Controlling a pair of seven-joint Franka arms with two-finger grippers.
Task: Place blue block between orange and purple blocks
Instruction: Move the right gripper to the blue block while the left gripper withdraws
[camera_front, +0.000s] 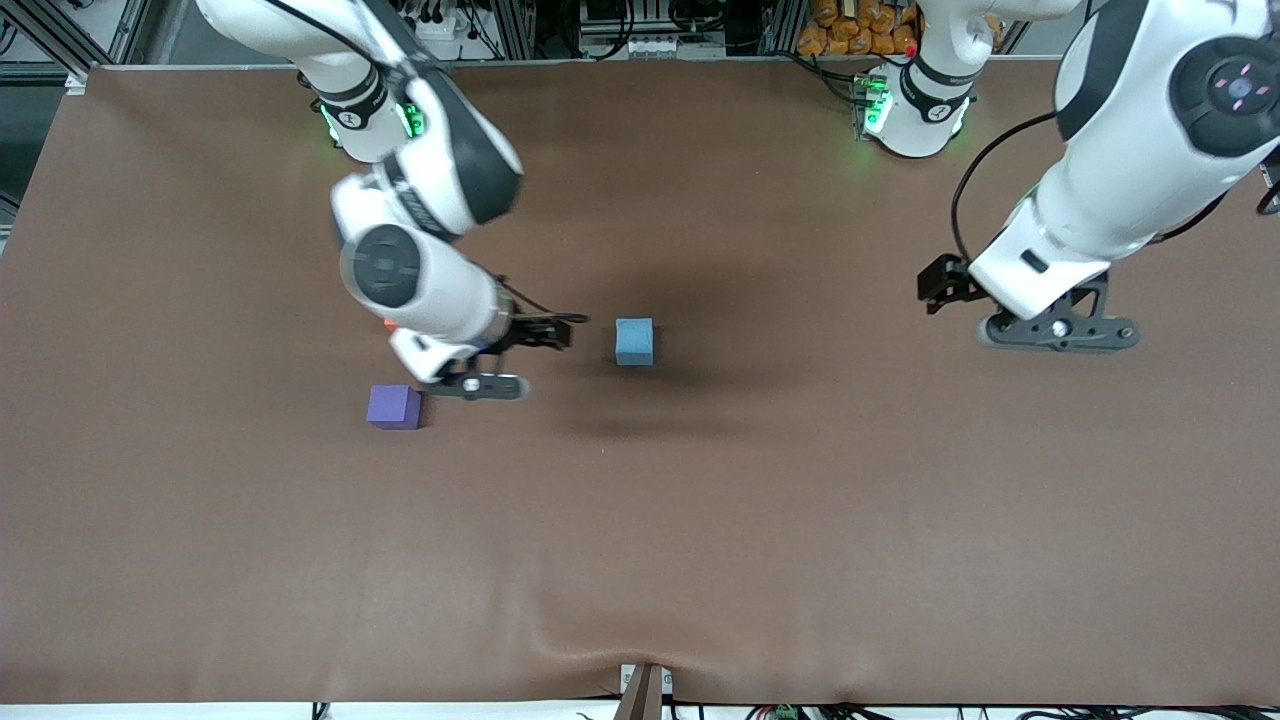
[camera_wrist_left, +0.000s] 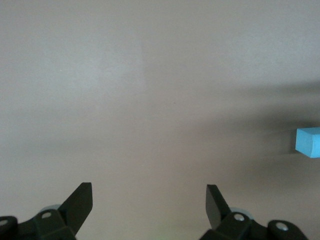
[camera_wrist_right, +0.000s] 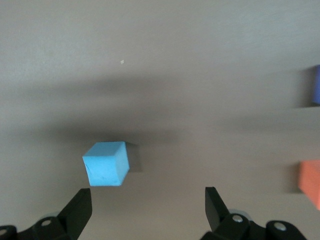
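right hand (camera_wrist_right: 147, 205) spread near blue block (camera_front: 634, 341); left hand (camera_wrist_left: 149, 202) spread, waiting; no writing.

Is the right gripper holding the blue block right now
No, the right gripper is open and empty, with the blue block resting on the table.

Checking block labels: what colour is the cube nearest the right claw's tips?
Light blue cube; right wrist view shows it best.

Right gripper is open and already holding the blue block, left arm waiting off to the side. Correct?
Not quite. The right gripper is open but holds nothing: in the right wrist view the blue block sits on the table, outside the fingers. The left gripper does wait, open, at its own end.
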